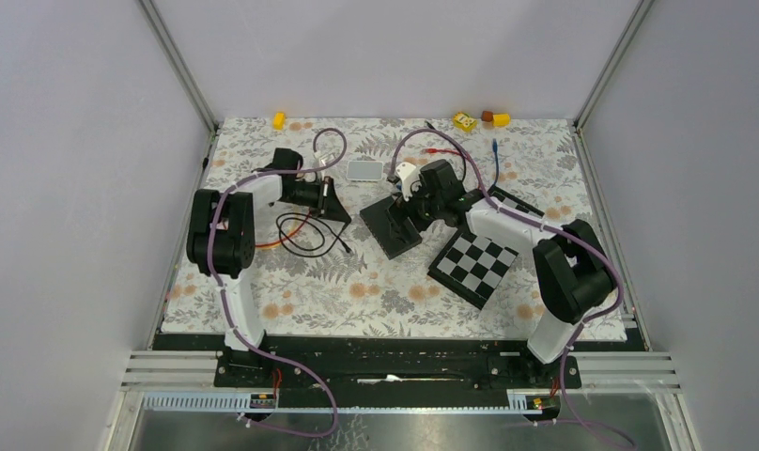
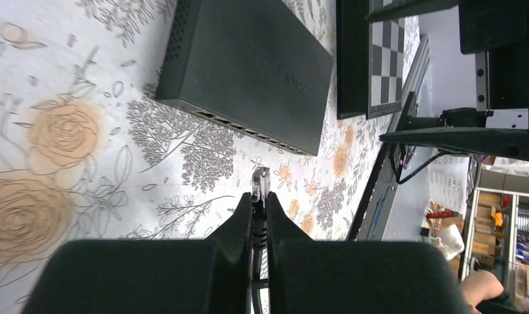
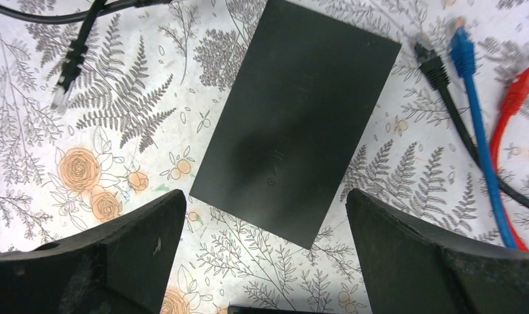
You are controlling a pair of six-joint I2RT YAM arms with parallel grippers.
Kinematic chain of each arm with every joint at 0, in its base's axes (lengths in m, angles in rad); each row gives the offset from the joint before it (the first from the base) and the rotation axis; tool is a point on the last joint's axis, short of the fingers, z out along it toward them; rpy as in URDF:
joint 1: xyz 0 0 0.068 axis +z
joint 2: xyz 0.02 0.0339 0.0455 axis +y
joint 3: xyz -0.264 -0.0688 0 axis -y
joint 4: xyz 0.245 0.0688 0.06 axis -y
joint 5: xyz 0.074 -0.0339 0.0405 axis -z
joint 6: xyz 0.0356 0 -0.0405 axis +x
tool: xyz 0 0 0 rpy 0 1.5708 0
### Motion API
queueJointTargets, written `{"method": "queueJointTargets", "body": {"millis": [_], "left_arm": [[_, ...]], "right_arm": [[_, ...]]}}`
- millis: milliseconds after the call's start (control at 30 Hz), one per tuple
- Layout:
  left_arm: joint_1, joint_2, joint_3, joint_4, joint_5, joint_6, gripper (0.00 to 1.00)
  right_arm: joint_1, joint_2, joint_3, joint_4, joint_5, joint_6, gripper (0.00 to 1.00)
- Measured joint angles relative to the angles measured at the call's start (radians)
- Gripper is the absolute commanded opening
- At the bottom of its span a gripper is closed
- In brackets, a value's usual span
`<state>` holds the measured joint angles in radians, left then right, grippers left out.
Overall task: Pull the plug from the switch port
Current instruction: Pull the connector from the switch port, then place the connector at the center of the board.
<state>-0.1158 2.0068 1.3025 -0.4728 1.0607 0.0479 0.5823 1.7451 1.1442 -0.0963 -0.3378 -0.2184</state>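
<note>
- The left tool (image 2: 259,200) is closed tight on the plug (image 2: 260,178). The plug's clear tip sticks out just past the fingertips.
- The plug is near the port row (image 2: 249,131) of the switch (image 2: 249,65) but not touching it. A strip of bare table (image 2: 85,78) shows between them, so the plug looks already out of its port.
- The switch lies flat near the middle of the table, a little toward the far edge, with the left tool on its left-edge side.
- The right tool (image 3: 262,196) hangs over the switch with its jaws spread wide and holds nothing.
- To finish well, draw the plug back in line with the port it faces, toward the table's left edge. Avoid swinging it sideways, since a twist could rake the tip along the row.
- Keep the grip closed on the plug body, not on the cord behind it (which shows between the fingers).
- If the switch starts to slide, the right tool could press down on its lid. For now it does not touch the lid.
- Watch the slack in the black cable (image 1: 305,230) looped near the left arm, which could snag.
</note>
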Motion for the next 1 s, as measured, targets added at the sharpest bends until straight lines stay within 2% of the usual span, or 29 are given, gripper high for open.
{"method": "queueJointTargets", "body": {"millis": [433, 1000], "left_arm": [[0.048, -0.066, 0.084, 0.006, 0.013, -0.070, 0.00], [0.129, -0.087, 0.200, 0.162, 0.003, -0.244, 0.00]], "right_arm": [[-0.023, -0.049, -0.014, -0.003, -0.021, -0.018, 1.00], [-0.058, -0.050, -0.014, -0.004, -0.024, -0.018, 1.00]]}}
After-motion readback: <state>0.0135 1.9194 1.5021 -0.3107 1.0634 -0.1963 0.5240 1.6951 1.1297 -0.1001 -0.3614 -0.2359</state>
